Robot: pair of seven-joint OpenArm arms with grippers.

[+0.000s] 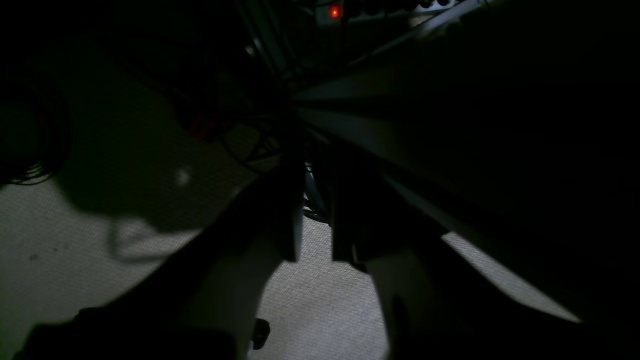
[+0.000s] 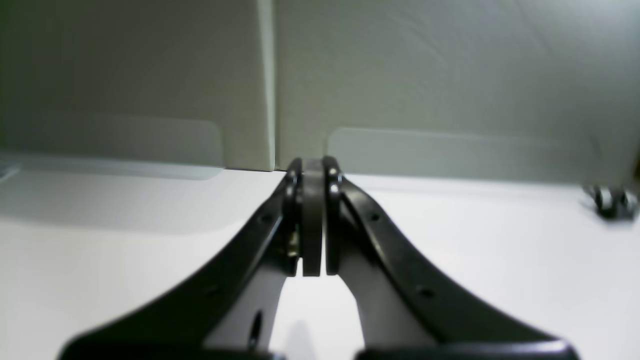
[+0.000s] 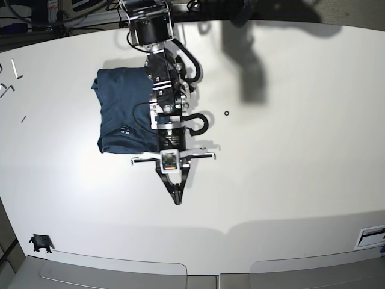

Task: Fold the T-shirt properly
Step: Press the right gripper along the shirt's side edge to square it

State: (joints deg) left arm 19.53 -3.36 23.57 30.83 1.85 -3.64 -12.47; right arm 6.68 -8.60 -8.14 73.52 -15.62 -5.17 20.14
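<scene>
The navy T-shirt (image 3: 124, 110) is seen folded on the white table (image 3: 289, 150), at about ten o'clock from centre. The right gripper (image 3: 177, 197) is clenched on nothing, at five o'clock from the shirt. The left gripper (image 1: 316, 252) is parted slightly, grasping nothing visible.

A plain dark navy T-shirt (image 3: 123, 111) lies on the white table (image 3: 289, 150); the right gripper's (image 3: 177, 197) fingers (image 2: 312, 220) are black.
</scene>
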